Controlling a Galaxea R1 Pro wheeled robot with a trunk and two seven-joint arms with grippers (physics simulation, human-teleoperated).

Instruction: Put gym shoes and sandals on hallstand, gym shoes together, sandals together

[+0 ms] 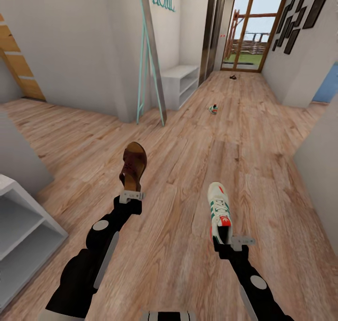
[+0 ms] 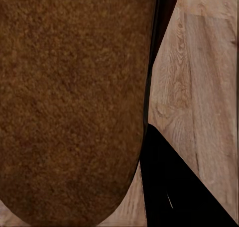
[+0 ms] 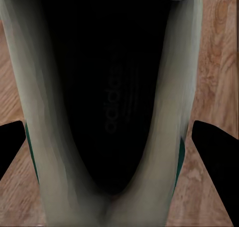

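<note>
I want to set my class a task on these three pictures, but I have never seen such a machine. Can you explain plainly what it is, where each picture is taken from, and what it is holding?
These are simulator renders of a two-armed wheeled robot in a corridor. The big picture looks down from its head. Its left gripper holds a brown sandal; its right gripper holds a white gym shoe with green stripes. The other two pictures come from cameras at each wrist, so the sandal and the gym shoe loom close. Farther down the wooden floor lie a second gym shoe and a small dark thing, too small to identify. A white shelf unit stands by the wall.
</note>
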